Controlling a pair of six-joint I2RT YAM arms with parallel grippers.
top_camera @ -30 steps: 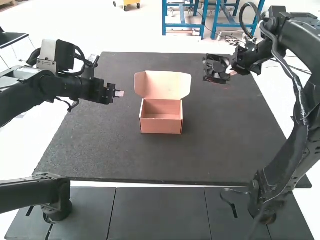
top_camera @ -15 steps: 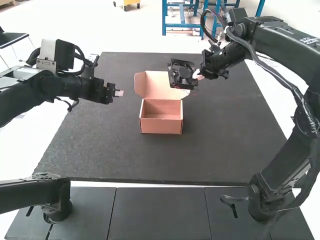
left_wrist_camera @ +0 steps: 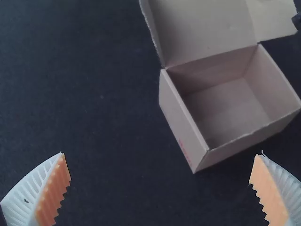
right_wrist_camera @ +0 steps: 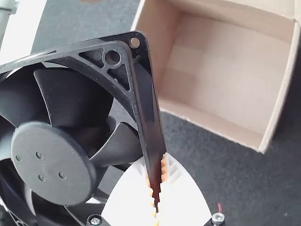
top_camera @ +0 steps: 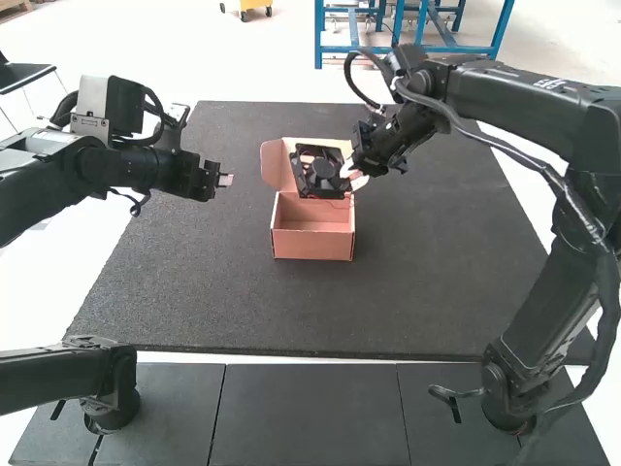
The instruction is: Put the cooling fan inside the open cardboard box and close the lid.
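A small tan cardboard box [top_camera: 312, 227] stands open in the middle of the black mat, its lid [top_camera: 281, 160] folded back and upright. The black square cooling fan [top_camera: 321, 172] hangs just above the box's back edge, in front of the lid. My right gripper [top_camera: 355, 169] is shut on the fan's frame; in the right wrist view the fan [right_wrist_camera: 70, 136] is held by its edge over the box [right_wrist_camera: 221, 89]. My left gripper [top_camera: 221, 181] hovers open to the left of the box, and its orange pads [left_wrist_camera: 49, 188] stand wide apart before the empty box [left_wrist_camera: 225, 110].
The black mat [top_camera: 194, 282] covers the table, with bare room in front of and to both sides of the box. The mat's front edge lies near the arm bases.
The right arm has carried the fan leftward from the mat's far right to just above the box's back edge. The left arm has stayed put.
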